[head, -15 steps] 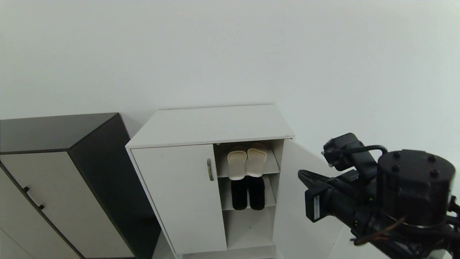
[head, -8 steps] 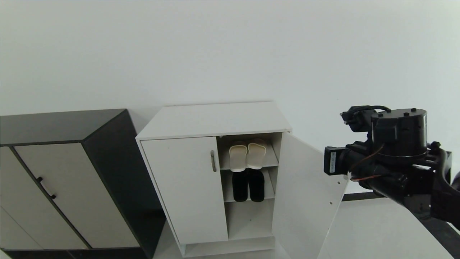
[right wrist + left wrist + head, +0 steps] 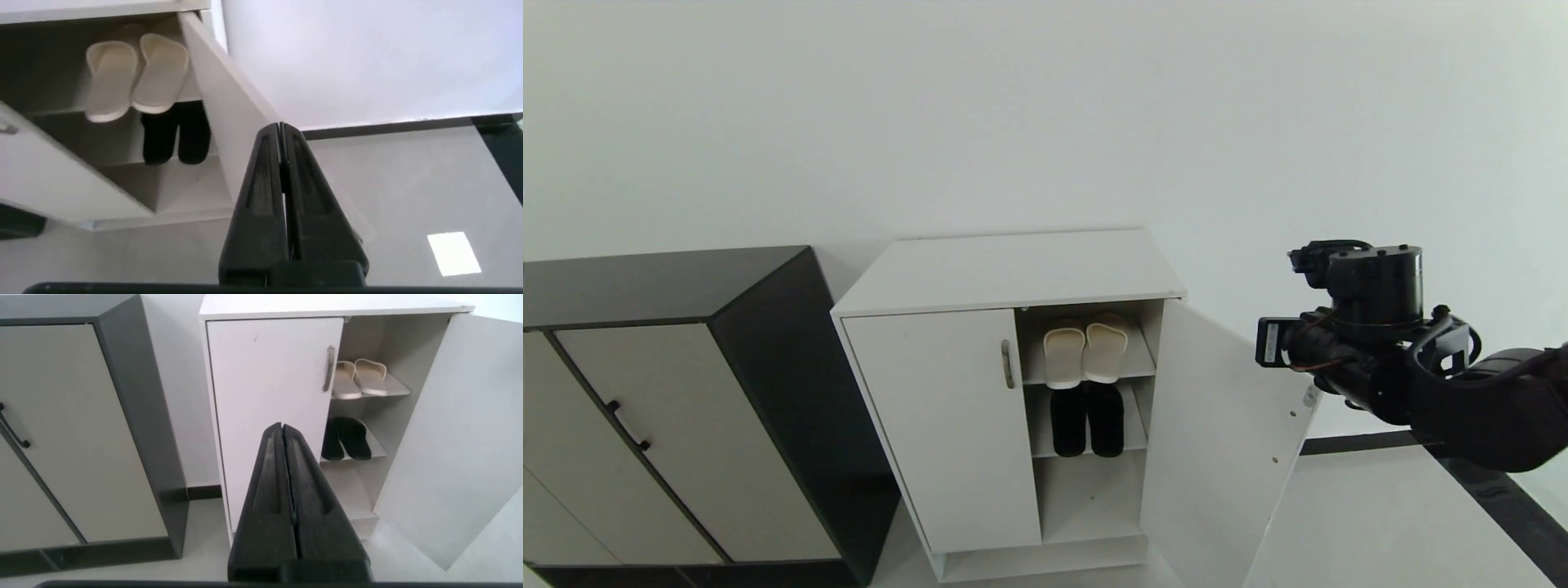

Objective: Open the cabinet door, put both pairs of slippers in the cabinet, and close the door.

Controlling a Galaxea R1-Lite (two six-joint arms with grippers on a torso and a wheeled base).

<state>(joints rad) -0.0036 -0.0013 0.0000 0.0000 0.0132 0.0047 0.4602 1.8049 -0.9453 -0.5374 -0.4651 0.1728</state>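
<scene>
Shelved at frame centre: white slippers (image 3: 1085, 353) over black slippers (image 3: 1085, 425). The right door (image 3: 1225, 441) stands open, lower right. Empty right gripper (image 3: 282, 131) is pinched closed; best to push the door's outer face near its free edge in a steady arc. The left gripper (image 3: 283, 429) is likewise pinched.

Dark cabinet (image 3: 645, 392): cut off by the left and bottom edges of the head view. White cabinet (image 3: 1013, 269): left half of the interior hidden behind the closed left door (image 3: 939, 425); foot just above the bottom edge, which cuts the open door (image 3: 1217, 425), whose outer face is turned away. Black slippers (image 3: 1086, 425): far ends hidden under the upper shelf. Right arm (image 3: 1486, 408) runs off the right edge.
</scene>
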